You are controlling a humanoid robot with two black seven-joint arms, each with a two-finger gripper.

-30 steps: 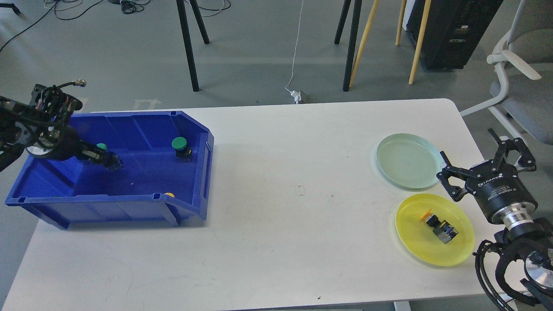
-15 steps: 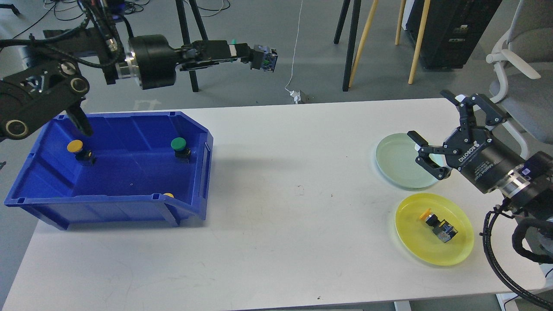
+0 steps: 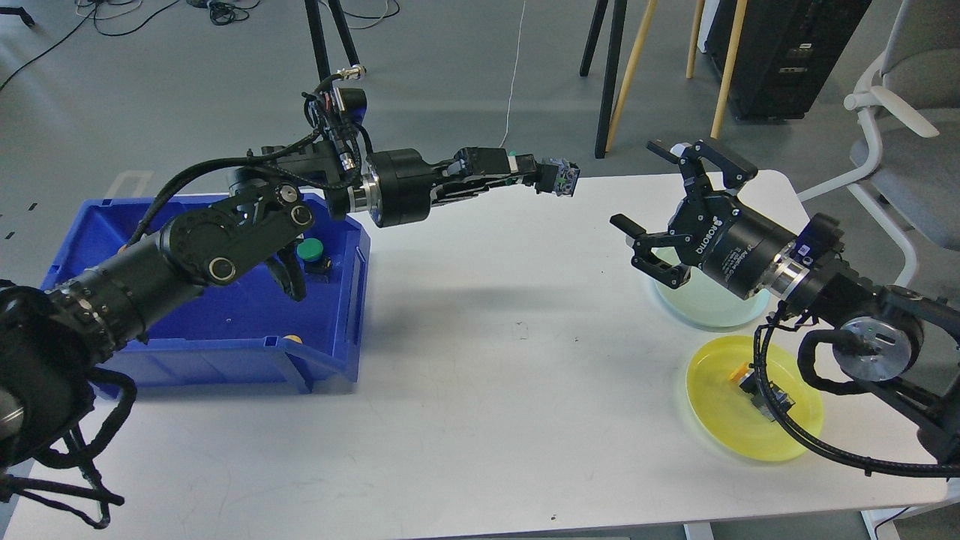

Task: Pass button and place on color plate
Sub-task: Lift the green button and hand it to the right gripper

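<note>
My left gripper (image 3: 553, 178) reaches out over the back of the table and is shut on a green button (image 3: 562, 178), held in the air with its dark base pointing right. My right gripper (image 3: 660, 201) is open and empty, facing the left one a short way to its right. It hovers above the pale green plate (image 3: 712, 307). The yellow plate (image 3: 750, 427) in front of that holds a yellow button (image 3: 754, 390), partly hidden by my right arm's cable. The blue bin (image 3: 225, 330) at left holds another green button (image 3: 310, 253).
A yellow button (image 3: 295, 339) peeks over the bin's front wall. My left arm crosses above the bin. Black stand legs, wooden poles and a cable are on the floor behind the table. A grey chair (image 3: 907, 112) stands at the right.
My left gripper has gone up and to the right with the green button. My right gripper has moved left and up toward it, still open. My left arm now covers much of the bin.
</note>
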